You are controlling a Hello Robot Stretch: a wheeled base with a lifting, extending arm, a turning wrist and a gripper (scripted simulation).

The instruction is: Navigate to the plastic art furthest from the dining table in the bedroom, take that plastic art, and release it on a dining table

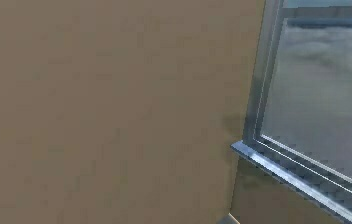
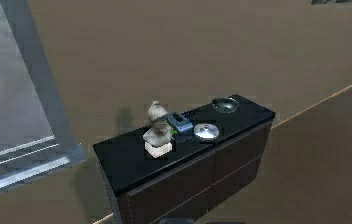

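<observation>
A small grey bust-like figure [image 2: 158,124] on a pale base stands on the top of a low black cabinet [image 2: 234,150] in the arm side view, left of the top's middle. It could be the plastic art, but its shape is too small to be sure.
Beside the figure on the cabinet lie a small blue-grey box [image 2: 181,127], a round silver disc [image 2: 205,131] and a dark bowl [image 2: 224,103]. A tan wall [image 1: 104,110] stands close ahead. A metal-framed window [image 1: 314,100] is at the forward view's right, and the window [image 2: 19,100] is at the arm side view's left.
</observation>
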